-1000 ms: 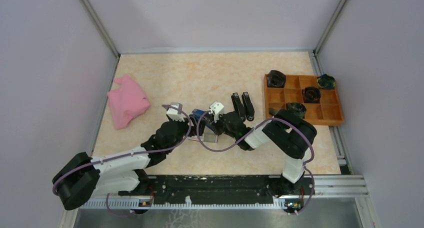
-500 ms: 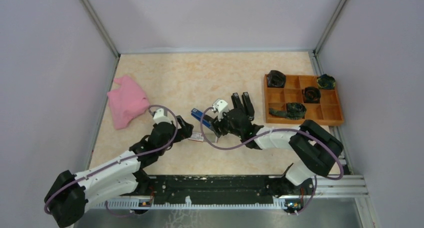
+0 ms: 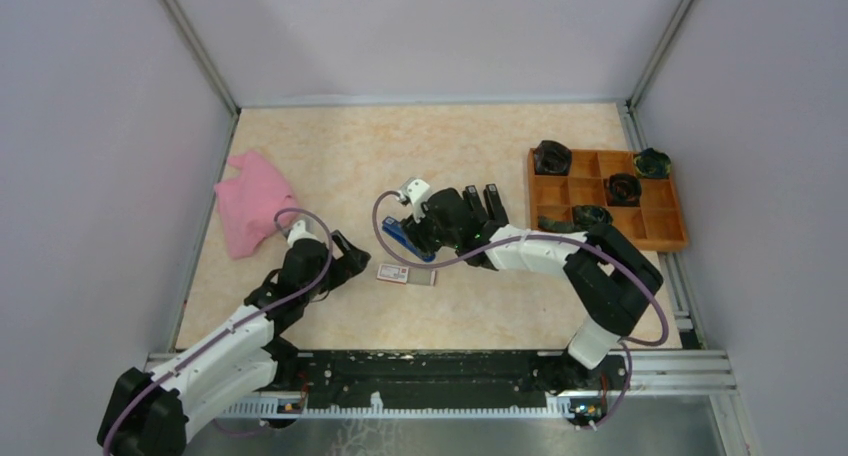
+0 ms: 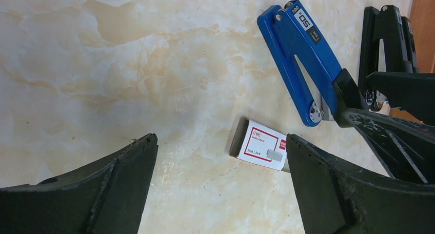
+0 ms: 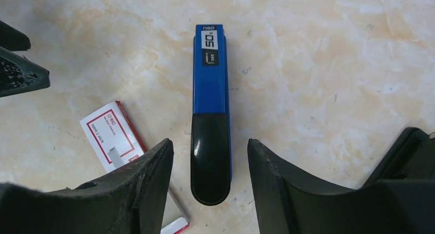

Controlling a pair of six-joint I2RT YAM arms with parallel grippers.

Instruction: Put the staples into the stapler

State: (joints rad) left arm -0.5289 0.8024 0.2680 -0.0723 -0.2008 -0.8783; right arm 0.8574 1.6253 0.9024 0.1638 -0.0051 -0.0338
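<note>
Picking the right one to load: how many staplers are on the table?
3. The blue stapler lies mid-table between the right gripper's open fingers. Two black staplers lie side by side left of the wooden tray, partly behind the right arm, which could hide more.

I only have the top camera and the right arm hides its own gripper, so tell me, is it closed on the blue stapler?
Observer: No. The right wrist view shows the right gripper open, a finger either side of the stapler at its black end, with gaps on both sides.
Operator: Is the stapler opened up?
Observer: It looks closed, lying flat on the table.
Operator: And the staple box?
Observer: The left wrist view shows the staple box on the table ahead of the open left gripper, untouched.
</note>
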